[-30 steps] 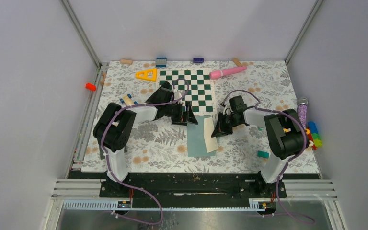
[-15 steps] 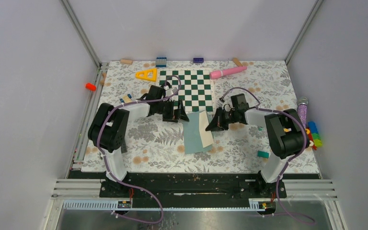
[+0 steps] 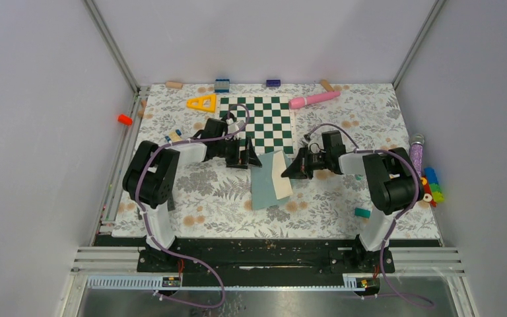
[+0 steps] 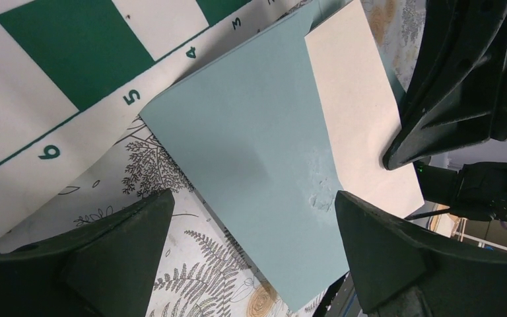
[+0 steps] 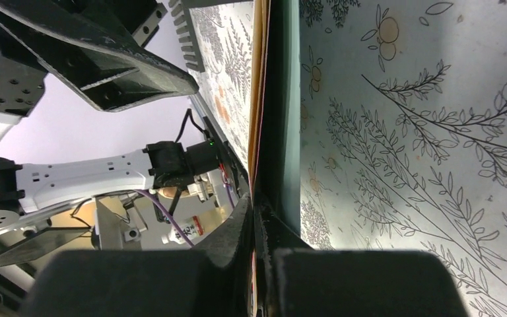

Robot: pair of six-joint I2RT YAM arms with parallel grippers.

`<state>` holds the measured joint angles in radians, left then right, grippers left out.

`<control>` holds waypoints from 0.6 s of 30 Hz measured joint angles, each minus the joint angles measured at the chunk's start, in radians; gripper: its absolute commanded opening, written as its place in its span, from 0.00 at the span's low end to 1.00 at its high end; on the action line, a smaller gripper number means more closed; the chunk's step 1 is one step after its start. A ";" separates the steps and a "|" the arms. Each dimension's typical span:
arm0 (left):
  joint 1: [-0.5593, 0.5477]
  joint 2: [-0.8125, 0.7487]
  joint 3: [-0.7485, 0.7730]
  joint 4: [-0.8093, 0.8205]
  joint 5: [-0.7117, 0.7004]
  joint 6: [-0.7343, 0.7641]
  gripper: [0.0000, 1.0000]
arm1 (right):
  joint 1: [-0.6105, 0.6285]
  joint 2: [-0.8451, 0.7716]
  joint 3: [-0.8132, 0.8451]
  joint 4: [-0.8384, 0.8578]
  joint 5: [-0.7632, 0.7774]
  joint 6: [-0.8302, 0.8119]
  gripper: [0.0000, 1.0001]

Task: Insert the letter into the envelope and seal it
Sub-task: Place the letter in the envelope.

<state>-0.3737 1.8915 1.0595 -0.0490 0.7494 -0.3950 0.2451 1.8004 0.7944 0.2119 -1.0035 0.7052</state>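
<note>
The muted teal paper envelope [image 3: 261, 190] and the tan, cream-backed paper letter [image 3: 281, 177] have slid and turned toward the green-and-white checkered board [image 3: 257, 115], and now overlap its near edge. The right gripper [image 3: 288, 174] pinches the letter's right edge. The left gripper [image 3: 253, 160] has drawn back, jaws spread wide. The letter sticks out sideways, so insertion looks unfinished, with sealing still to do.

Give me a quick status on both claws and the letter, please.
Left claw open, at envelope. Right claw shut on letter, which sticks out sideways. Envelope corner overlaps chessboard.
</note>
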 measured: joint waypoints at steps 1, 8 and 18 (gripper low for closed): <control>0.001 0.000 -0.005 0.010 0.008 -0.006 0.99 | -0.004 0.000 -0.005 0.016 -0.011 0.012 0.00; 0.003 0.000 -0.019 0.028 0.034 -0.013 0.99 | -0.022 0.000 -0.030 0.069 -0.041 0.058 0.00; 0.003 0.006 -0.028 0.050 0.064 -0.017 0.99 | -0.024 -0.050 -0.063 0.079 -0.061 0.076 0.00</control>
<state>-0.3706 1.8977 1.0317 0.0010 0.8131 -0.4122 0.2214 1.7500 0.7311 0.2905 -1.0649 0.7811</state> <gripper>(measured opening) 0.986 0.020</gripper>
